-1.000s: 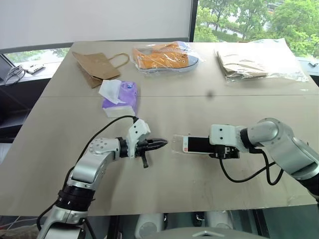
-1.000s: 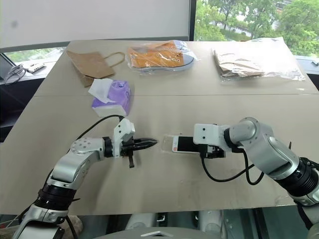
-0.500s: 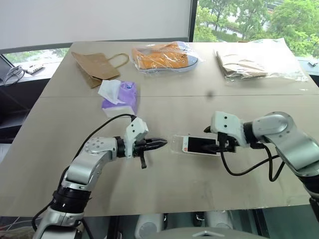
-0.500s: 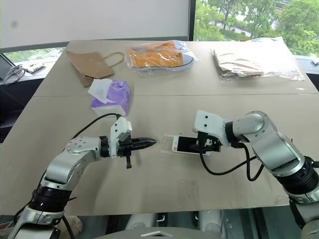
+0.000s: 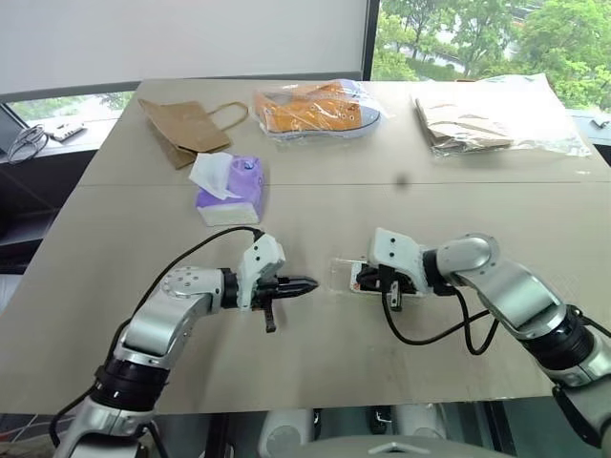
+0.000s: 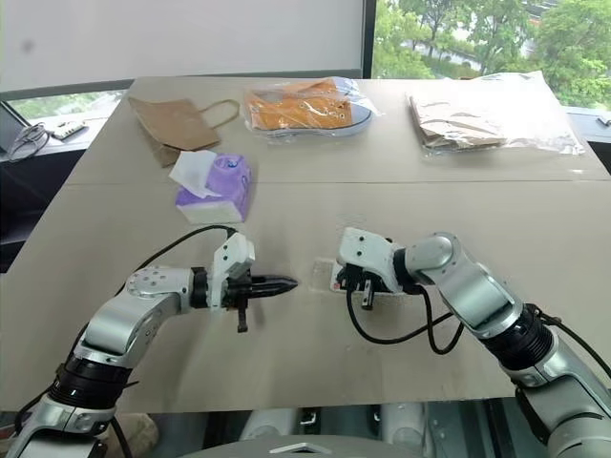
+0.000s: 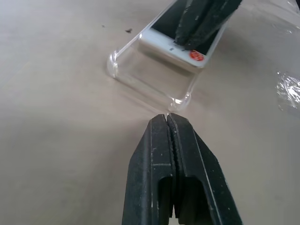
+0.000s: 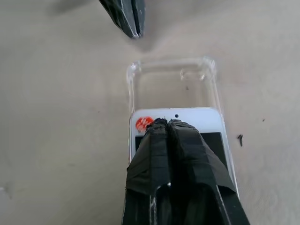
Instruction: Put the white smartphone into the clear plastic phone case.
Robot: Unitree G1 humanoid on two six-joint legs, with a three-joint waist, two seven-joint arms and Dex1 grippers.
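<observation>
Clearly, from the head views the white smartphone (image 5: 366, 280) lies on the counter (image 5: 315, 200) in front of the robot, partly inside the clear plastic phone case (image 5: 343, 275); the task is begun but not finished, because the end of the case towards the left arm looks without phone. The right tool (image 6: 362, 292) is over the phone, clenched, with nothing between its fingers; the left tool (image 5: 304, 285) points at the case from the other side, near it but apart, also clenched and holding nothing. Farther back on the counter are a purple tissue pack (image 5: 231, 190), a brown paper bag (image 5: 186, 127) and clear bags with orange and brown contents; they are well apart from the work.

In the left wrist view the left tool's fingers (image 7: 154, 168) are pressed together, with the tips just beside a corner of the case; I cannot tell whether they touch it. The phone fills only the far part of the case; the near part is bare.

In the right wrist view the closed right tool rests on the phone's screen near its end with the red sticker (image 8: 143, 123); I judge that what is left is to push the phone along until it fills the case and sits flat in it.
</observation>
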